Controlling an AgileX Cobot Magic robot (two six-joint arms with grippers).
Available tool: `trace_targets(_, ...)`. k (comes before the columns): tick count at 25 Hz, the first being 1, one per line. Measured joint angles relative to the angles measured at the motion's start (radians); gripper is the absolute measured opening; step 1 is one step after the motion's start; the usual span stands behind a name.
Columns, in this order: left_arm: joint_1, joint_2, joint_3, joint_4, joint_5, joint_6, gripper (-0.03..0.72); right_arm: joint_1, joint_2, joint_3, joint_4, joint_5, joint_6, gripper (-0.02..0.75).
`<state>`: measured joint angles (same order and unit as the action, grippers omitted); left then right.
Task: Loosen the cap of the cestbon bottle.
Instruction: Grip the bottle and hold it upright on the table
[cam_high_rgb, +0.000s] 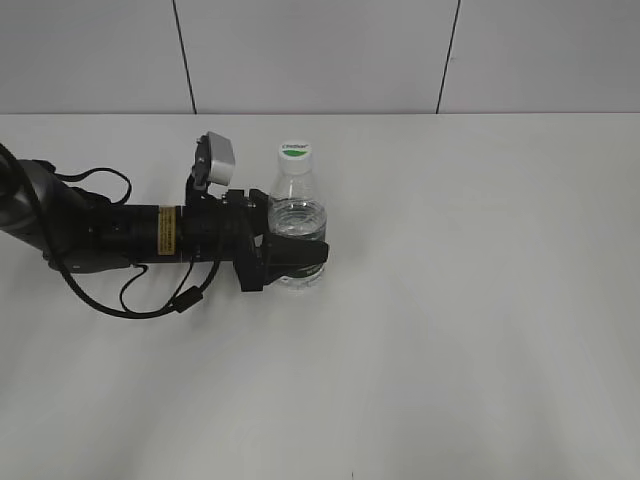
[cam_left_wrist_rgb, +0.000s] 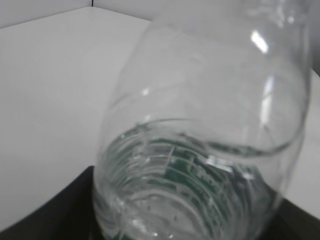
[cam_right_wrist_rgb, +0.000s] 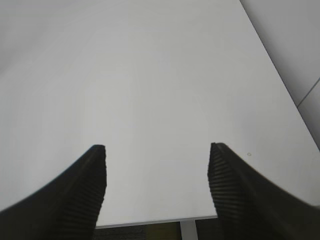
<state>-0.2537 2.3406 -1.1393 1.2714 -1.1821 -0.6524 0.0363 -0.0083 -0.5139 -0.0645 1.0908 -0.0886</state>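
The cestbon bottle stands upright on the white table, clear plastic with a dark green label low on its body. Its white cap with a green mark sits on the neck. My left gripper reaches in from the left and is shut on the bottle's lower body. In the left wrist view the bottle fills the frame, blurred, between the black jaws. My right gripper is open and empty over bare table; it does not show in the exterior view.
The white table stretches wide to the right of the bottle and in front of it. A grey panelled wall stands behind. The table's edge shows low in the right wrist view.
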Motion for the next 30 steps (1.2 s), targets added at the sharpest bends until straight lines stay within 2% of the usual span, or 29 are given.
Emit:
trace_targets(5,0.0,0.0,-0.005,0.003,-0.004,0.004,0.425,0.0,0.0,0.0,0.0,0.0,0.0,0.489)
trace_targets(12,0.0,0.0,-0.006,0.008,-0.009,0.004,0.425,0.0,0.008,-0.013,0.013,0.0,0.0,0.489)
trace_targets(16,-0.003,0.0,-0.006,0.009,-0.009,0.004,0.425,0.0,0.118,-0.048,0.064,-0.008,0.0,0.489)
trace_targets(21,-0.003,0.0,-0.006,0.018,-0.011,0.004,0.425,0.0,0.283,-0.112,0.071,-0.064,-0.003,0.489)
trace_targets(26,-0.003,-0.004,-0.006,0.023,-0.008,0.004,0.424,0.0,0.425,-0.144,0.085,-0.179,-0.006,0.489)
trace_targets(30,-0.003,-0.011,-0.006,0.032,0.002,0.008,0.424,0.0,0.567,-0.176,0.142,-0.25,-0.007,0.489)
